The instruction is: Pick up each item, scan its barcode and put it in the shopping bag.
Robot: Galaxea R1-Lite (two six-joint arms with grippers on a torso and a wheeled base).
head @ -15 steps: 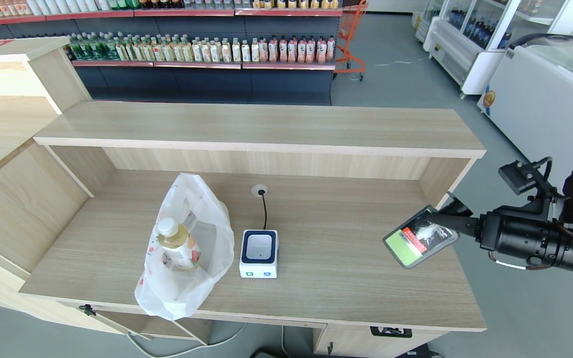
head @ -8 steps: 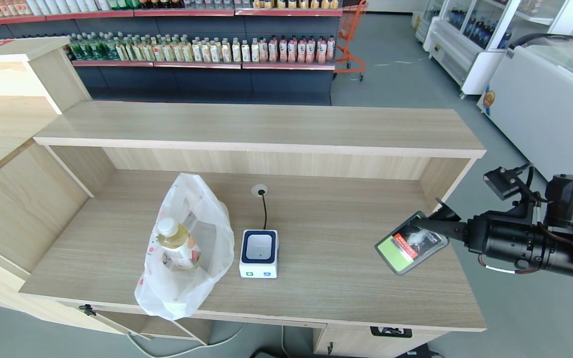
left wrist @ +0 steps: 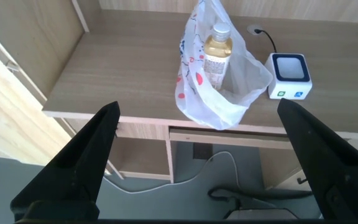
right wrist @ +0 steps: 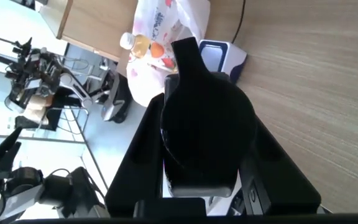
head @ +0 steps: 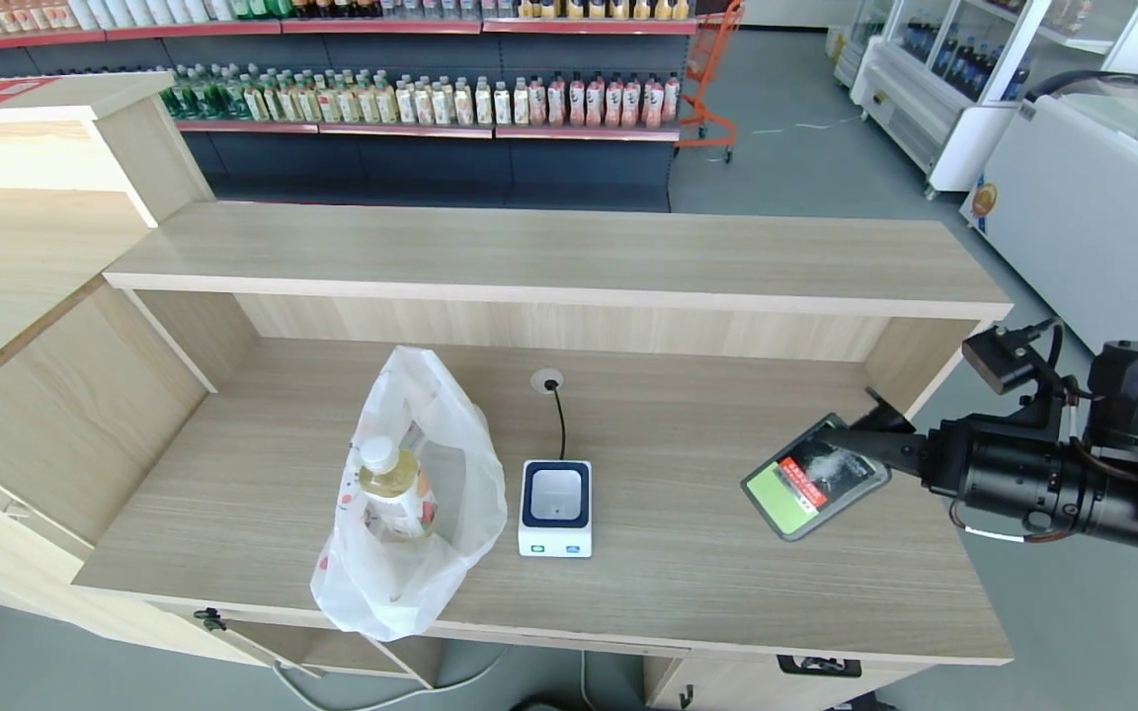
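One flat packet point(head: 811, 479) clamped in right gripper point(head: 851, 439), left gripper point(left wrist: 197, 106) spread empty, scanner point(head: 555, 494) between packet and shopping bag point(head: 475, 484).

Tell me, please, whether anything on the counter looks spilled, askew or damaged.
Nothing stands out: the bottle stands upright in the shopping bag, the scanner sits flat beside it, and the right gripper holds a packet.

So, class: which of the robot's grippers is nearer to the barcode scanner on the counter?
Right, probably. The right gripper holds a packet above the counter, to the right of the scanner. The left gripper hangs open off the counter's near edge, on the side of the bag.
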